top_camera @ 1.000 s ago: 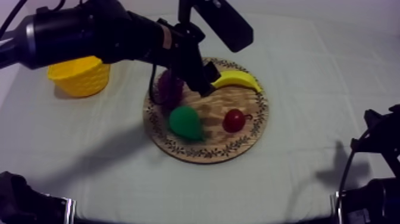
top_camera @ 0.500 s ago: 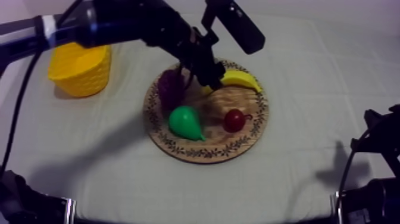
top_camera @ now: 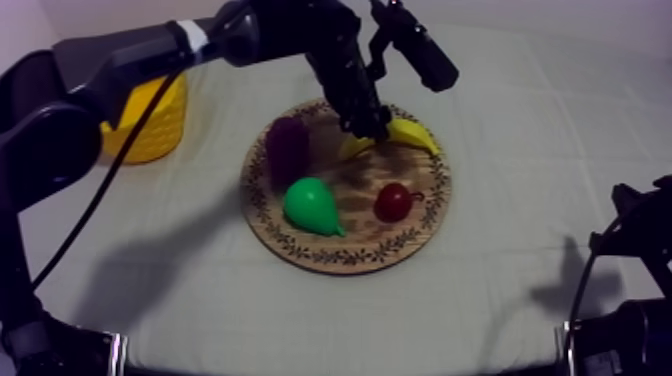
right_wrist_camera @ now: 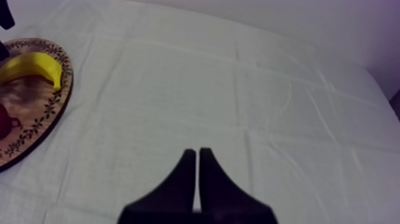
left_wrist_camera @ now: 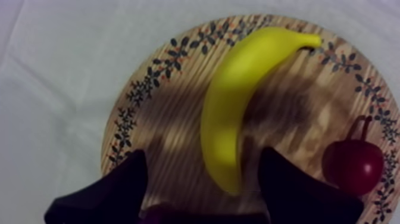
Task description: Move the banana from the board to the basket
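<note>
My left tool (left_wrist_camera: 202, 156) is down over the board (top_camera: 345, 252), fingers wide, one on each side of the banana (left_wrist_camera: 229, 101) at one end, not closed on it. I see the banana lying on the board by the far rim, near the grapes (top_camera: 288, 148). Pear (top_camera: 310, 205) and small red fruit (top_camera: 392, 202) are on the board too. Yellow basket (top_camera: 150, 125) stands on the surface (top_camera: 520, 150), apart from the board. My right tool (right_wrist_camera: 197, 158) has its fingers pressed together, holding nothing.

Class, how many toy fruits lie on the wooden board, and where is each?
4: banana at the far rim, grapes at the left, pear near the front, small red fruit at the right. The left arm could hide another.
</note>
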